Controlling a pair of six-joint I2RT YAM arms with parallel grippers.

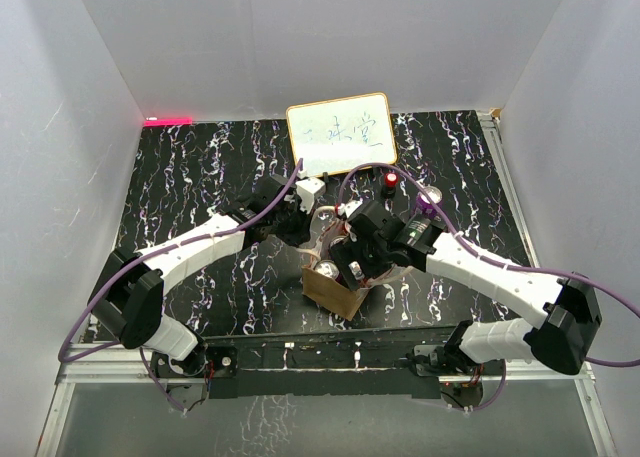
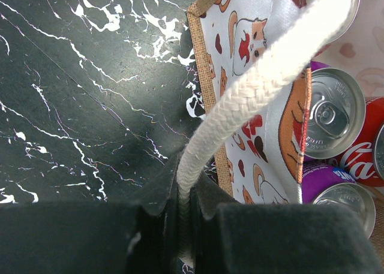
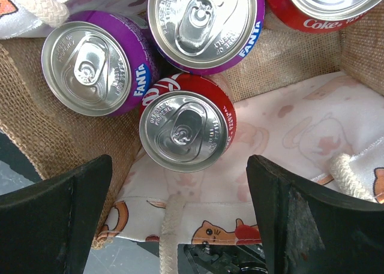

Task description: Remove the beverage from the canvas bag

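Observation:
The tan canvas bag (image 1: pixel 332 289) sits mid-table, its cat-print lining (image 3: pixel 282 130) showing. Inside stand several cans: a red cola can (image 3: pixel 187 129), two purple Fanta cans (image 3: pixel 96 67) (image 3: pixel 207 23) and another red can (image 3: pixel 324 4). My left gripper (image 2: pixel 186 226) is shut on the bag's pale rope handle (image 2: pixel 258 88), holding the bag's side up. My right gripper (image 3: pixel 180 214) is open, hovering over the bag's mouth just above the red cola can, fingers (image 3: pixel 54 214) apart on either side. Cans also show in the left wrist view (image 2: pixel 330 115).
A white framed board (image 1: pixel 340 134) stands at the back centre. A red can (image 1: pixel 390 182) and a purple can (image 1: pixel 428 202) stand on the black marbled table (image 1: pixel 200 167) behind the right arm. White walls enclose the table.

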